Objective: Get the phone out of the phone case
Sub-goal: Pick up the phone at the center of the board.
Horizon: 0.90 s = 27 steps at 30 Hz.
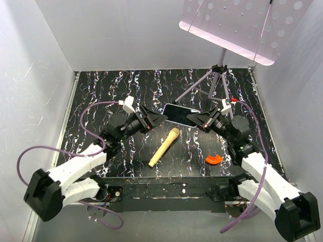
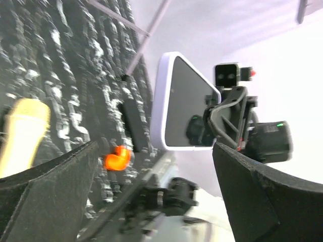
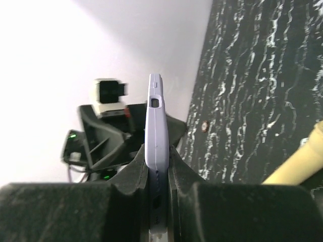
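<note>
- The right fingers (image 3: 192, 191) are clamped together on the phone case (image 3: 155, 126), a thin lavender shell. They pinch one short end, one finger on each flat face, and hold it up off the table (image 1: 101, 91).
- The right wrist view shows the case edge-on, rising straight out from between the right fingers.
- The phone (image 2: 186, 106) sits inside the case. Its glossy black screen is framed all round by the lavender rim and faces up.
- The left fingers are spread wide apart and hold nothing. The free end of the case lies just ahead of their tips, in line with the gap between them. The views do not settle whether either tip touches it.
- Seen from above, the two sets of fingers point at each other, with phone and case bridging the space between them.
- A tan microphone-shaped object (image 1: 165, 146) lies on the black, white-streaked table. It is below the gap between the two sets of fingers, nearer the arm bases.
- A small orange curved piece (image 1: 213, 159) lies on the table behind the right fingers, beside that arm.
- A tripod stand (image 1: 218, 75) is beyond the right fingers at the far side of the table, and it carries a pale perforated panel (image 1: 237, 25).
</note>
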### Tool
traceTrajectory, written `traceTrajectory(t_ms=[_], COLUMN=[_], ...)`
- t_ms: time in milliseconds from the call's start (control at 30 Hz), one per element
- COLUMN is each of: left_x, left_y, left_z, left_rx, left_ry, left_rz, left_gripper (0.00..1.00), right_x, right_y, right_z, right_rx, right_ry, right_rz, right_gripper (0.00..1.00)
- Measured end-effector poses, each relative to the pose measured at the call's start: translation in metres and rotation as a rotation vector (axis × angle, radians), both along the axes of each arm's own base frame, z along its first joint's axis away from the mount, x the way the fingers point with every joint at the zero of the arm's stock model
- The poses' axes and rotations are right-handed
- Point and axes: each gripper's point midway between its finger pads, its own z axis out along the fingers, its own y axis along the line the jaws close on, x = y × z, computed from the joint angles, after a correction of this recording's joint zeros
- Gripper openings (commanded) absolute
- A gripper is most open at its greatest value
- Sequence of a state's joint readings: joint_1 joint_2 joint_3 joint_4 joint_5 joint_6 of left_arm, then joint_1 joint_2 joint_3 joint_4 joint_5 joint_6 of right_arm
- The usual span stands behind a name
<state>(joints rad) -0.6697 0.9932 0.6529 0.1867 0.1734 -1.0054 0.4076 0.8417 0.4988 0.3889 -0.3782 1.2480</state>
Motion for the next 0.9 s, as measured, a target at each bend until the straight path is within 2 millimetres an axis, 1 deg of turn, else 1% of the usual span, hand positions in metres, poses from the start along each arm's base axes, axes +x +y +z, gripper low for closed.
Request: traceTrajectory(t_ms=[33,100,200,267,333,400,433,467,567,600,667,700,733,767,833,900], left_x=[0.002,0.003,0.002,-0.002,-0.005,-0.008,-0.009,-0.009,-0.01,-0.01,-0.009,-0.009,-0.009,-0.009,-0.009,-0.01], left_y=[-0.006,-0.018,-0.034,-0.038,-0.039,-0.04,-0.041,-0.041,-0.041,-0.041,-0.041,-0.041,-0.042,-0.043,-0.044,-0.043], left_z=[-0.004,-0.006,0.005,0.016,0.028,0.034,0.035,0.035,0.034,0.034,0.034,0.033,0.031,0.027,0.021,0.019], left_rx=[-0.06,-0.168,-0.289,-0.339,-0.381,-0.401,-0.405,-0.406,-0.407,-0.405,-0.395,-0.389,-0.374,-0.349,-0.284,-0.213], left_ry=[0.042,0.112,0.147,0.142,0.123,0.114,0.115,0.115,0.118,0.116,0.095,0.089,0.088,0.085,0.075,0.054], left_rz=[-0.018,-0.062,-0.133,-0.162,-0.181,-0.192,-0.193,-0.195,-0.191,-0.191,-0.192,-0.192,-0.19,-0.192,-0.207,-0.245], left_gripper=[0.85,0.78,0.59,0.5,0.44,0.38,0.32,0.23,0.05,0.0,0.0,0.0,0.0,0.0,0.0,0.0], right_x=[-0.002,-0.004,-0.006,-0.006,-0.007,-0.01,-0.012,-0.013,-0.019,-0.022,-0.023,-0.023,-0.025,-0.03,-0.039,-0.04], right_y=[0.001,0.002,0.005,0.008,0.008,0.008,0.008,0.008,0.011,0.012,0.013,0.013,0.014,0.017,0.022,0.023], right_z=[0.002,0.002,0.001,0.002,0.003,0.007,0.01,0.01,0.018,0.019,0.018,0.017,0.016,0.012,0.006,0.005], right_rx=[0.025,0.064,0.109,0.132,0.157,0.183,0.194,0.198,0.21,0.208,0.198,0.188,0.176,0.147,0.045,-0.071], right_ry=[-0.006,-0.005,0.001,0.004,-0.005,-0.021,-0.032,-0.038,-0.074,-0.085,-0.088,-0.091,-0.093,-0.099,-0.115,-0.125], right_rz=[0.007,0.02,0.047,0.062,0.073,0.079,0.08,0.081,0.085,0.089,0.079,0.075,0.084,0.107,0.153,0.174], right_gripper=[0.01,0.01,0.01,0.01,0.01,0.01,0.01,0.01,0.02,0.13,0.52,0.7,0.79,0.85,0.92,0.94])
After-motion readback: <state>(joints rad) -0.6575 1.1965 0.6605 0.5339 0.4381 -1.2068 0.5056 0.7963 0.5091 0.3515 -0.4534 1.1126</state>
